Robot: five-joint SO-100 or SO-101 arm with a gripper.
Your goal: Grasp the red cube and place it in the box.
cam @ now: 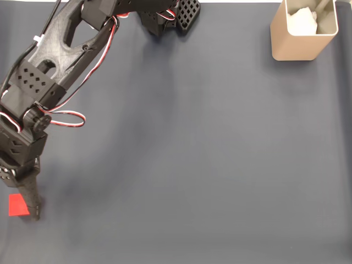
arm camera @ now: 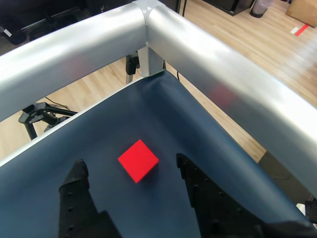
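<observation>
in the fixed view the arm reaches down to about 7 o'clock, where the red cube lies on the dark mat, just beside a black finger. the box stands well apart at 1 o'clock, with white paper inside.

in the wrist view the gripper is wide open and holds nothing; the cube sits between the fingers, a little ahead toward 12 o'clock, probably lined up for closing. the cube has no long axis; one corner points to 12 o'clock.
</observation>
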